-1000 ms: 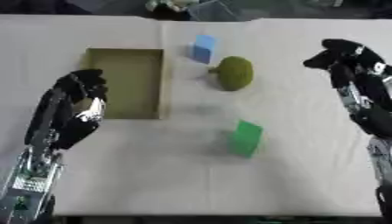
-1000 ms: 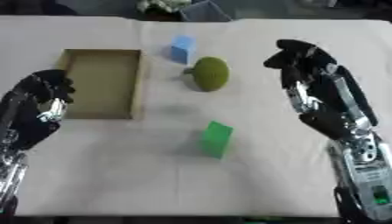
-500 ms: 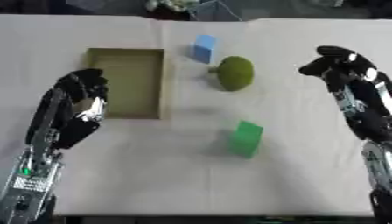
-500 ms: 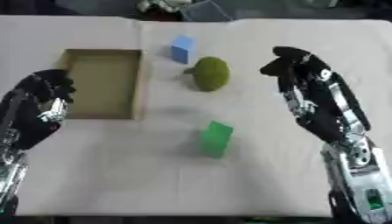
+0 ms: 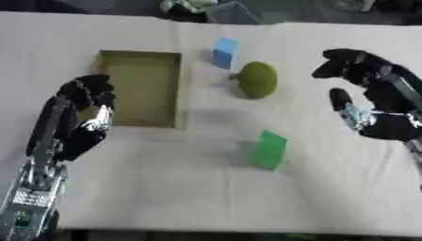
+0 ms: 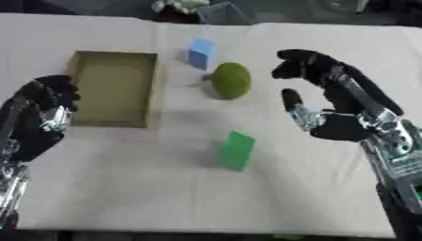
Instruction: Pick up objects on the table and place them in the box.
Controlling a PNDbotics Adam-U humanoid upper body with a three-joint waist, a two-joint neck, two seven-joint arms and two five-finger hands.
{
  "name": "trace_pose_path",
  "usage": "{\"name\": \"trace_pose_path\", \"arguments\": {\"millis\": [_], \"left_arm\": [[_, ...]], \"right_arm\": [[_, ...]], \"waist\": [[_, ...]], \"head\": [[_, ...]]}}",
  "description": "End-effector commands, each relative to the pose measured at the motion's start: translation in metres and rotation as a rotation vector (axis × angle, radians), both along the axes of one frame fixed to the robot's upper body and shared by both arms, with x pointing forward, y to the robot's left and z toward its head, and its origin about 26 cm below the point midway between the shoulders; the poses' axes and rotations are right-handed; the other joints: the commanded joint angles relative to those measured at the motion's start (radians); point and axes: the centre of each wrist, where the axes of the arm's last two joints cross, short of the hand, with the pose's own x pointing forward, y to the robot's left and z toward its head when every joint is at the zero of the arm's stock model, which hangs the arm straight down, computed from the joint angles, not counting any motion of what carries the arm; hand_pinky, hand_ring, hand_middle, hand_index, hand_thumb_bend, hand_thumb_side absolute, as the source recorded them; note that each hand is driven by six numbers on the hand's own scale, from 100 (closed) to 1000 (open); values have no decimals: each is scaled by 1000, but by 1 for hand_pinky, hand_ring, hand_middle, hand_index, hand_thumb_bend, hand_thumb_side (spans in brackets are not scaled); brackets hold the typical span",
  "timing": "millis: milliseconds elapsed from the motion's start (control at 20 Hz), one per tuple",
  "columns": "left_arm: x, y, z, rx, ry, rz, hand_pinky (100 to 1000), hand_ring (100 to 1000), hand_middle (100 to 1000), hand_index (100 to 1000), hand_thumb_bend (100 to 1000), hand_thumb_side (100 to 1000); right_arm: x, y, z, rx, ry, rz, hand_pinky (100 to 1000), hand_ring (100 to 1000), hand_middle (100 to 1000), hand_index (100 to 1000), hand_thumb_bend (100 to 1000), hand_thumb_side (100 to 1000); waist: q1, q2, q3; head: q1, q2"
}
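Pale cloth over the counter, dark clutter along the far edge. Shallow open box lying left of centre, nothing visible inside. Beside its far right corner, a small blue block; just nearer, almost touching it, a round olive-green fruit with a short stem toward the box. Well nearer and apart from both, a green block sitting flat on one face.

Right hand raised to the right of the fruit, not touching it, fingers curved and spread, thumb held apart, gripping nothing. Left hand idle by the box's near left side, fingers loosely curled, empty.

Likely first candidate: the fruit, nearest the right hand. Probably light and stiff, a smooth rounded skin apt to roll or slip from a shallow pinch; best wrapped across its widest middle, thumb opposite the fingers, stem avoided. Blocks seemingly light and rigid, flat faces offering steady opposing sides; green one liable to shift if nudged before the fingers close.
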Motion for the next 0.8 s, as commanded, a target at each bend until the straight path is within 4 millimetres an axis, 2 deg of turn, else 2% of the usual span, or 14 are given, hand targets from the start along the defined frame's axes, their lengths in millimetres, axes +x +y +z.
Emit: {"name": "trace_pose_path", "arguments": {"millis": [50, 350, 800], "left_arm": [[0, 2, 6, 25, -15, -7, 543, 628, 608, 773, 100, 374], [0, 3, 6, 31, -14, -9, 544, 628, 609, 773, 100, 372], [0, 3, 5, 35, -13, -11, 544, 629, 610, 775, 100, 373]], "right_arm": [[6, -11, 15, -143, -32, 18, 832, 794, 738, 917, 100, 248], [17, -13, 25, -303, -55, 64, 845, 827, 785, 942, 100, 217], [28, -2, 40, -575, -168, 141, 882, 903, 889, 994, 100, 198]], "waist": [[0, -16, 2], [-2, -17, 7], [-4, -18, 11]], "head": [[-4, 5], [-6, 5], [-8, 5]]}}
